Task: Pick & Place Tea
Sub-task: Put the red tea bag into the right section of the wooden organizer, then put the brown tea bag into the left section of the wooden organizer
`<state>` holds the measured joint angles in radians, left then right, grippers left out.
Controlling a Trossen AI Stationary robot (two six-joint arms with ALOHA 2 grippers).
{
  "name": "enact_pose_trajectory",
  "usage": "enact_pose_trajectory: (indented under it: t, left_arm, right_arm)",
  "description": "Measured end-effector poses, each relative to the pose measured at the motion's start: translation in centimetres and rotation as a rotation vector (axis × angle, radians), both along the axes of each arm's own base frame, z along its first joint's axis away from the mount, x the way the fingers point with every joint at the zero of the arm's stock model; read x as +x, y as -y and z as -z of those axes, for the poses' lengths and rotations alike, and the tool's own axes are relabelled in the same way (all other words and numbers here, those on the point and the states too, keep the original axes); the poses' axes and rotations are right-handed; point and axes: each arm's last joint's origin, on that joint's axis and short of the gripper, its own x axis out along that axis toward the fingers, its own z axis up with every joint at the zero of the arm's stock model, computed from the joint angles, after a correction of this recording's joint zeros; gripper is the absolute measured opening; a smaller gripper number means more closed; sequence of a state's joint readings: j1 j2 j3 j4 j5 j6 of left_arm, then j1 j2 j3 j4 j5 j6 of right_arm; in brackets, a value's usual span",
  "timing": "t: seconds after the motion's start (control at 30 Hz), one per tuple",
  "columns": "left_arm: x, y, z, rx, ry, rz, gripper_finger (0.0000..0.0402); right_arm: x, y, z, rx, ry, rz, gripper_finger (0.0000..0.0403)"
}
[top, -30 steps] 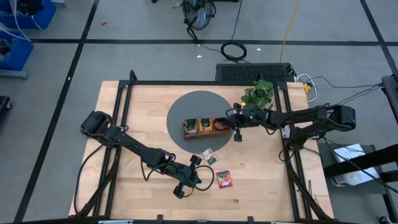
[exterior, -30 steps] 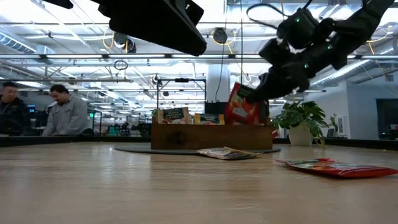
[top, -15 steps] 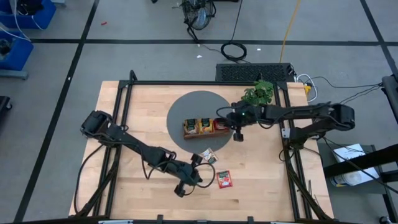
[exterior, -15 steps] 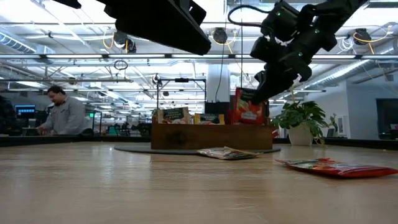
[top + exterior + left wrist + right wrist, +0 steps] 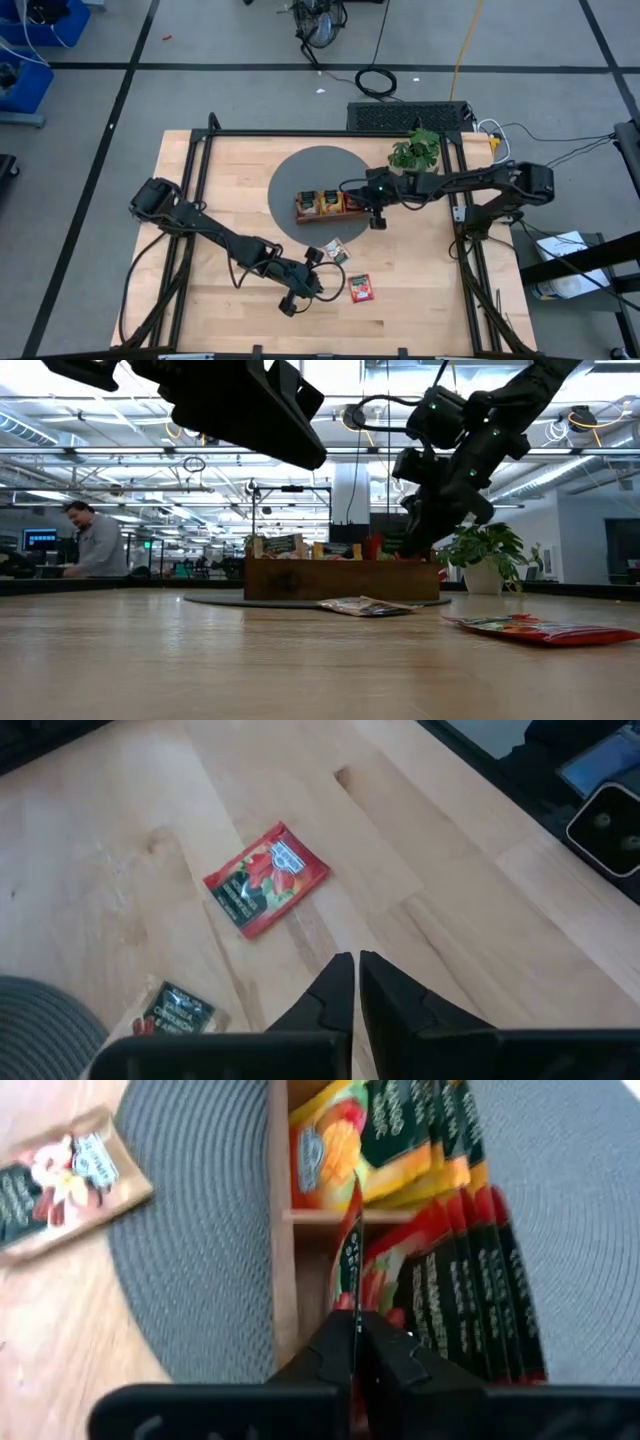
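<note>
Right pincer (image 5: 355,1320) is pinched shut on a red tea sachet (image 5: 350,1245), lowered edge-on into the wooden tray's (image 5: 300,210) red compartment; it should be slid in upright, then freed. Left pincer (image 5: 356,970), nearly closed and empty, hangs near another red sachet (image 5: 266,878) on the counter (image 5: 200,180).

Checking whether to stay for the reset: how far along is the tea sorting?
Done: the wooden tray already holds rows of sachets. In hand: the right tool pinches a red sachet over the tray's red compartment. Left: a red sachet and another sachet lie on the table near the empty left tool.
</note>
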<state>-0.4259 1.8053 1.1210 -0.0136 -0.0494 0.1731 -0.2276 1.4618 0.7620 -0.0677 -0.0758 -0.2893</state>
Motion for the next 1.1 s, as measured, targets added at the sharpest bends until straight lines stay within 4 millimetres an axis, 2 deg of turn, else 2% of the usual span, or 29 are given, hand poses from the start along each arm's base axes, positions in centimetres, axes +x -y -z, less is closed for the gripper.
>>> enact_pose_trajectory:
  t: [0.1, 0.23, 0.37, 0.5, 0.6, 0.67, 0.87, 0.93, 1.1]
  left_arm:
    - [0.0, 0.0, 0.1, -0.003, -0.006, -0.005, 0.0030]
    - [-0.1, 0.0, 0.1, -0.010, -0.015, -0.013, 0.0030]
    - [-0.3, 0.2, 0.3, -0.013, -0.016, -0.008, 0.0030]
    - [-1.0, 0.3, 1.5, -0.015, 0.000, 0.007, 0.0030]
    - [-1.6, 0.3, 2.6, -0.043, 0.043, 0.007, 0.0030]
    - [-2.2, 0.1, 3.5, -0.059, 0.054, -0.004, 0.0030]
    - [-3.7, -1.1, 5.7, -0.071, 0.098, -0.106, 0.0030]
    - [-3.8, -1.6, 5.9, -0.073, 0.133, -0.158, 0.0030]
    - [-3.7, -2.4, 6.0, -0.099, 0.152, -0.286, 0.0031]
  right_arm:
    - [0.0, 0.1, -0.1, -0.019, 0.005, 0.016, 0.0023]
    - [0.0, 0.2, -0.8, -0.045, 0.044, 0.096, 0.0069]
    - [-0.3, 0.2, -2.0, -0.043, 0.103, 0.134, 0.0121]
    - [-0.9, 0.1, -3.7, -0.016, 0.176, 0.169, 0.0160]
    - [-1.3, -0.9, -4.6, 0.038, 0.210, 0.172, 0.0175]
    - [-1.1, -2.4, -4.7, 0.073, 0.242, 0.112, 0.0174]
    - [-0.8, -7.8, -2.0, 0.128, 0.293, -0.053, 0.0148]
    - [-0.6, -9.3, -1.1, 0.128, 0.373, -0.070, 0.0140]
    - [-1.0, -11.4, 1.8, 0.164, 0.512, -0.051, 0.0119]
